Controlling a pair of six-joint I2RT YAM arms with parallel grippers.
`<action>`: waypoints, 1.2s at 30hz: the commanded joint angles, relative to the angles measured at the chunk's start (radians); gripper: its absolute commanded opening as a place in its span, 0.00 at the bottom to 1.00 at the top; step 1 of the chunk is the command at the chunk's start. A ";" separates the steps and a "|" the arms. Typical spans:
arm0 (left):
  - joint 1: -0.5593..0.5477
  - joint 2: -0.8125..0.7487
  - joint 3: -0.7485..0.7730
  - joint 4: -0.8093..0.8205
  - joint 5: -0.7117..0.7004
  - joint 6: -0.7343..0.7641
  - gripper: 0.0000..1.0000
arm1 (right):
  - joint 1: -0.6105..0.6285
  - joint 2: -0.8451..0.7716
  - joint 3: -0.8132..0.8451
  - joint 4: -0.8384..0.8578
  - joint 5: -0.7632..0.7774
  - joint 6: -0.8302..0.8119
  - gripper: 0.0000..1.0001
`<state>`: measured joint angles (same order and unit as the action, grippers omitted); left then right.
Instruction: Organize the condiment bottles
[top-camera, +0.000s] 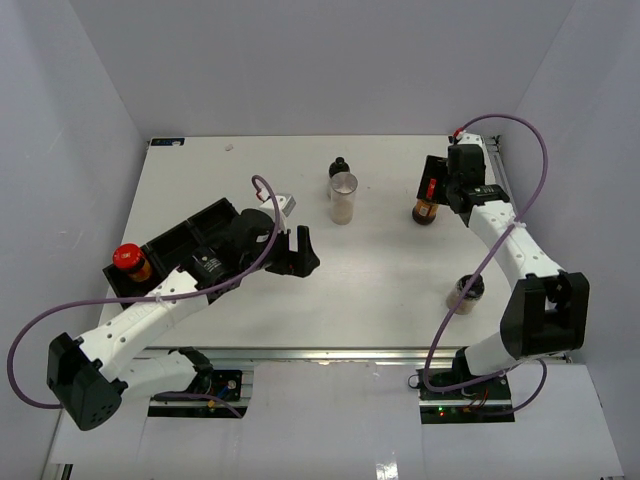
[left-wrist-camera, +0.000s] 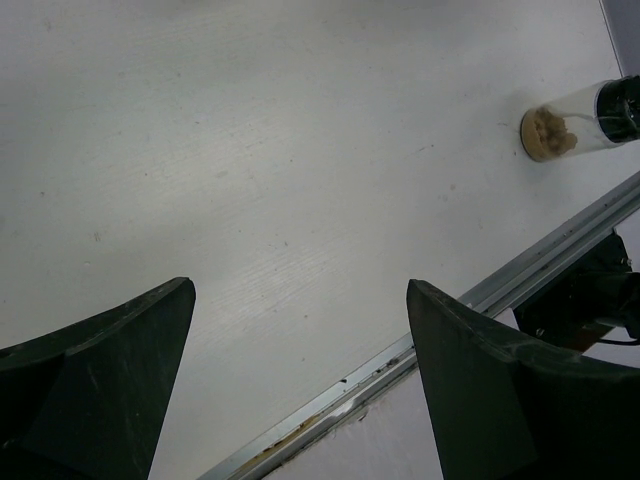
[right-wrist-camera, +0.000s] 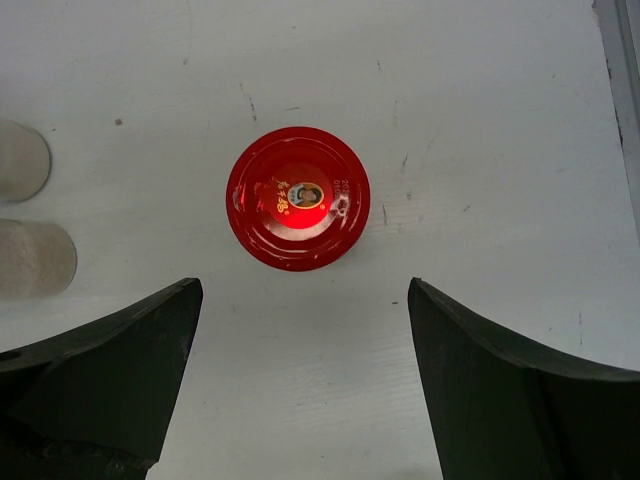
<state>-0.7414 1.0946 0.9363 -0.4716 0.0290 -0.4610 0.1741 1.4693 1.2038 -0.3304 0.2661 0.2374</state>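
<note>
A red-capped jar (top-camera: 426, 210) with brown contents stands at the far right of the table. My right gripper (top-camera: 440, 180) hovers over it, open and empty. In the right wrist view the red cap (right-wrist-camera: 298, 198) lies just ahead of the gap of my right gripper (right-wrist-camera: 305, 285). A clear-capped jar (top-camera: 343, 196) and a black-capped jar (top-camera: 339, 168) stand at the far middle. A black-capped jar with tan contents (top-camera: 465, 292) stands near the right front; it also shows in the left wrist view (left-wrist-camera: 570, 125). Another red-capped jar (top-camera: 128, 260) sits in the black tray (top-camera: 190, 235). My left gripper (top-camera: 298, 252) (left-wrist-camera: 300, 285) is open and empty over bare table.
The table's metal front rail (left-wrist-camera: 420, 345) runs under the left gripper's view. Two pale jar bodies (right-wrist-camera: 30, 258) show at the right wrist view's left edge. White walls enclose the table on three sides.
</note>
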 joint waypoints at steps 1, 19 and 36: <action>-0.003 -0.051 0.014 -0.033 -0.067 0.039 0.98 | -0.004 0.054 0.085 0.103 0.003 -0.072 0.90; -0.003 -0.064 -0.016 0.001 -0.104 0.042 0.98 | -0.005 0.258 0.137 0.085 -0.025 -0.103 0.90; -0.003 -0.037 0.049 -0.065 -0.162 0.005 0.98 | -0.007 0.309 0.133 0.144 -0.025 -0.158 0.63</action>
<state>-0.7418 1.0767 0.9293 -0.5158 -0.0992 -0.4434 0.1703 1.7651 1.3179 -0.2195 0.2476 0.1042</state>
